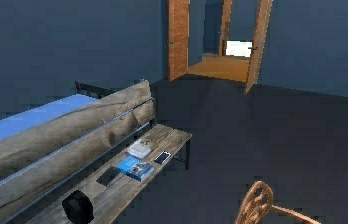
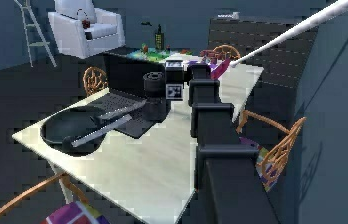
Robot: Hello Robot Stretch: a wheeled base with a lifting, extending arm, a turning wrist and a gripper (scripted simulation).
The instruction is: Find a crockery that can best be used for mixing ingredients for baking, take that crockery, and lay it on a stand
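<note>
A wide, dark, shallow bowl-like dish [image 2: 70,131] lies on a pale table [image 2: 152,170] in the arm side view, with a grey strip across its rim. My arm [image 2: 217,140] reaches out over that table. My gripper [image 2: 132,112] is at the arm's far end, just right of the dark dish and in front of a black laptop [image 2: 122,85]. The dish and the laptop lie at and behind the gripper, so I cannot tell whether it holds anything.
Wooden chairs [image 2: 277,150] ring the table; beyond it stand a white armchair [image 2: 87,25], a ladder [image 2: 32,30], a dark dresser [image 2: 257,50] and a low table with small things [image 2: 154,50]. Ahead are a bed [image 1: 52,125], a bench with books [image 1: 132,165], a chair [image 1: 262,205] and a doorway [image 1: 227,45].
</note>
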